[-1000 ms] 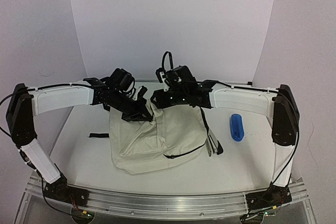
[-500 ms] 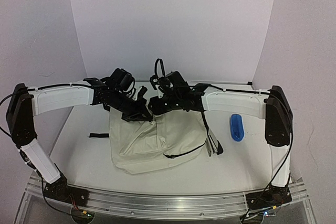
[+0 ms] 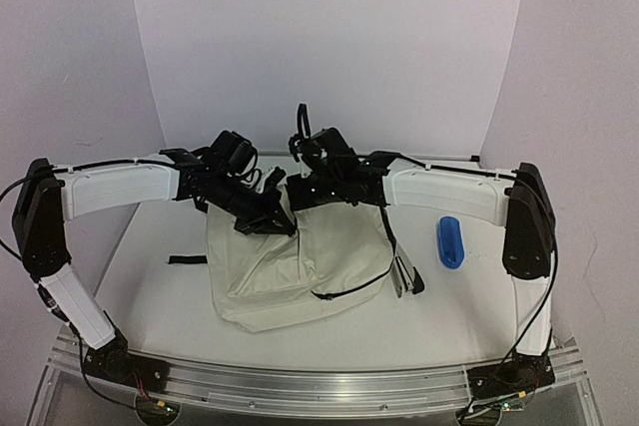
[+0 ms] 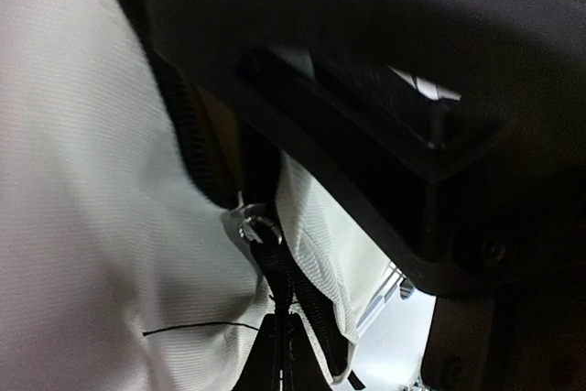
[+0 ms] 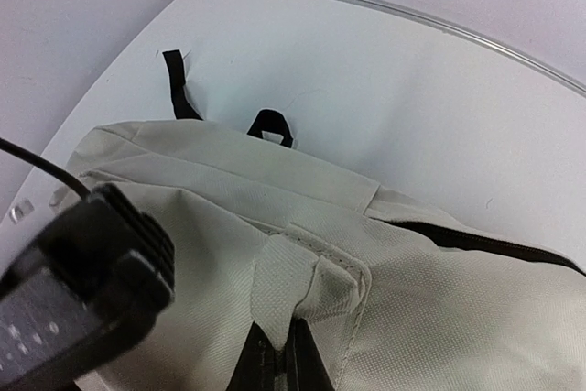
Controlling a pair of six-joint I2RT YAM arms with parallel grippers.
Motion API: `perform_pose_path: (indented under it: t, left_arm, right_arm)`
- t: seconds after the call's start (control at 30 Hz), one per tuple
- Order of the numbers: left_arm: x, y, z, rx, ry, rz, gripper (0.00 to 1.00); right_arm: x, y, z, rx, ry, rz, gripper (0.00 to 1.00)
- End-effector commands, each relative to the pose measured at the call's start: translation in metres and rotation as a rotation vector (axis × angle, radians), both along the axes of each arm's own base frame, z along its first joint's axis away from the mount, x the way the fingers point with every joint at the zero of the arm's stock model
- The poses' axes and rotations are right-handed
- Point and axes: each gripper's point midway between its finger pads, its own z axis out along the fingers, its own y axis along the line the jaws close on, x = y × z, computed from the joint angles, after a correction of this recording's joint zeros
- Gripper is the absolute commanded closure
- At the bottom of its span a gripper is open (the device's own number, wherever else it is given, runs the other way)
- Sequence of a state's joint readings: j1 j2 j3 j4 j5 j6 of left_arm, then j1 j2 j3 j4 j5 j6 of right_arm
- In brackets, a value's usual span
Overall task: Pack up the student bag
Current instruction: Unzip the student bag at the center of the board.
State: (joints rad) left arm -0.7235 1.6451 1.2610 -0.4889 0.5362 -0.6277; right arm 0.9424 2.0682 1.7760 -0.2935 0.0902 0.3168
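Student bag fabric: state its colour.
Cream; the student bag shows best in the right wrist view.

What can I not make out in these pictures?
- Inside of the student bag: in the top external view, both grippers cover its opening.
- Blue object beside the bag: in the top external view, too small to identify.

Left claw (image 3: 266,214) and right claw (image 3: 299,193) reach inward, tips close together.
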Motion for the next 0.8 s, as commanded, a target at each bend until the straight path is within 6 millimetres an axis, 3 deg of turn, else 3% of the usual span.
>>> perform_pose_path:
  t: [0.0,0.57,0.77]
  left_arm:
    - [-0.024,-0.015,0.004,-0.051,0.038,-0.108,1.00]
    - [-0.071,-0.020,0.012,-0.129,0.060,-0.286,1.00]
    - [-0.091,-0.018,0.002,-0.122,0.094,-0.337,1.00]
  right_arm:
    - [0.026,-0.001,0.038,0.084,-0.082,-0.126,1.00]
    - [0.066,-0.029,0.039,0.154,-0.056,-0.279,1.00]
    - [0.077,-0.038,0.034,0.155,-0.050,-0.315,1.00]
